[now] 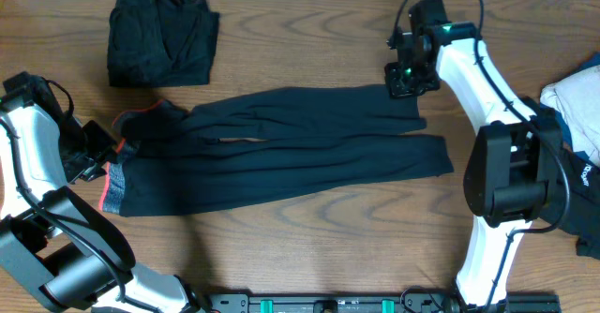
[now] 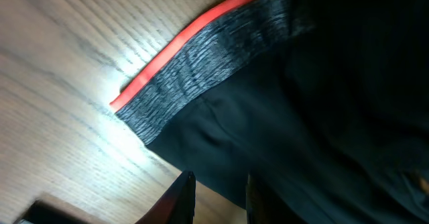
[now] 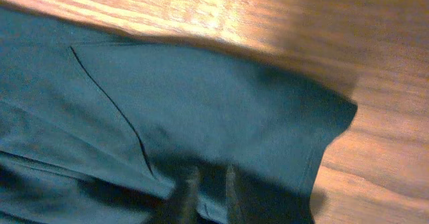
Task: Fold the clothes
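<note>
No text, label, brand or number could be read, small white print on the dark garment (image 1: 588, 174) was illegible

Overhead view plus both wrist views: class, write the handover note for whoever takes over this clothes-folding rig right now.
Left gripper: slightly open, at the waistband corner of the trousers.
Right gripper: shut at the upper leg's hem; grip on fabric unclear.
Trousers lie flat at full length, not folded. Black garment sits roughly folded at the far left; white and blue clothes wait at the right edge.
Left to do: fold the trousers, then the pile.
</note>
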`<state>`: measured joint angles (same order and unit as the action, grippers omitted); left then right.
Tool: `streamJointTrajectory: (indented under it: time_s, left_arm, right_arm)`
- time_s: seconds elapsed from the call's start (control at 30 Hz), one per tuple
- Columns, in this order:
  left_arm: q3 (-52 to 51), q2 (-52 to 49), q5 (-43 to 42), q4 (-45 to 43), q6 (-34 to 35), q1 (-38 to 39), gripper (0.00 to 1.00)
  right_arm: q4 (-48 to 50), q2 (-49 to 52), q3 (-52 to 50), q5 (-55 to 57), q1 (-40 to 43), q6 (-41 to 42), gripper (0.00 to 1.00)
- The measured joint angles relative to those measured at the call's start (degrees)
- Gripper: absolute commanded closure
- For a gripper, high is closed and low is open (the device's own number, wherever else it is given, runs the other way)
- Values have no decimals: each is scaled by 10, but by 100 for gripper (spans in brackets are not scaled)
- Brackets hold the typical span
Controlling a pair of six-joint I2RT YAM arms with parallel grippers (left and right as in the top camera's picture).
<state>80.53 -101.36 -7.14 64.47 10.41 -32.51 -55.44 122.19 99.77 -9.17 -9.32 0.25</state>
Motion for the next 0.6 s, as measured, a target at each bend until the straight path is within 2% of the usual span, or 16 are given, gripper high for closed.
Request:
streamJointTrajectory:
  time_s: [0.6]
  left_arm:
    - [0, 0, -15, -8, -2, 0, 73]
  right_arm:
    - [7, 69, 0, 41, 17, 1, 99]
